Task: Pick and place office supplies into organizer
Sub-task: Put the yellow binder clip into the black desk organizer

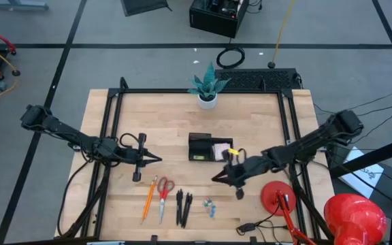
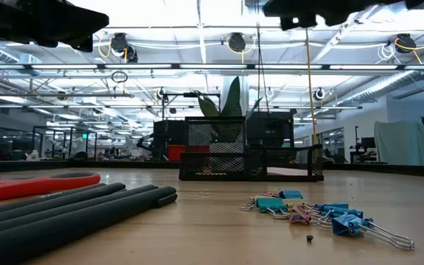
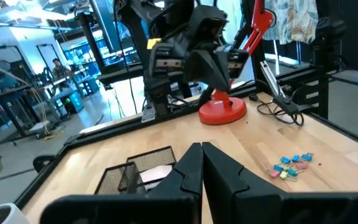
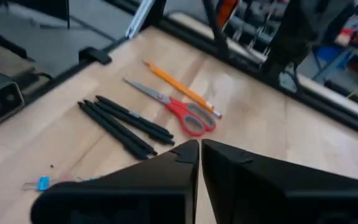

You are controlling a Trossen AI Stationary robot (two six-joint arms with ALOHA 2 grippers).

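The black mesh organizer (image 1: 201,147) is seen at the centre of the high view, just below the white plant pot (image 1: 207,101); a pink sticky-note pad (image 1: 219,150) lies in its right compartment. The remaining supplies are laid out in a row at the lower centre of the table (image 1: 264,116): two orange pencils (image 1: 148,198), red-handled scissors (image 1: 164,196), four black pens (image 1: 183,207) and a small heap of mixed-colour binder clips (image 1: 210,206).

The right gripper (image 1: 218,178) is held right of centre, above the table between the organizer and the pens, its fingers pressed together on nothing. The left gripper (image 1: 156,160) is parked at centre left, likewise pressed together and empty.

The pens and pencils are judged light, stiff and liable to roll; a hold across the middle of the barrel would suit. The scissors are probably heavier at the handle end, so the pivot or blades near it seem the better place. The clips are small and tangled together, and more than one may be lifted at once. The red round-based lamp (image 1: 278,197) stands at lower right.

No brand, label or writing can be read in any view.
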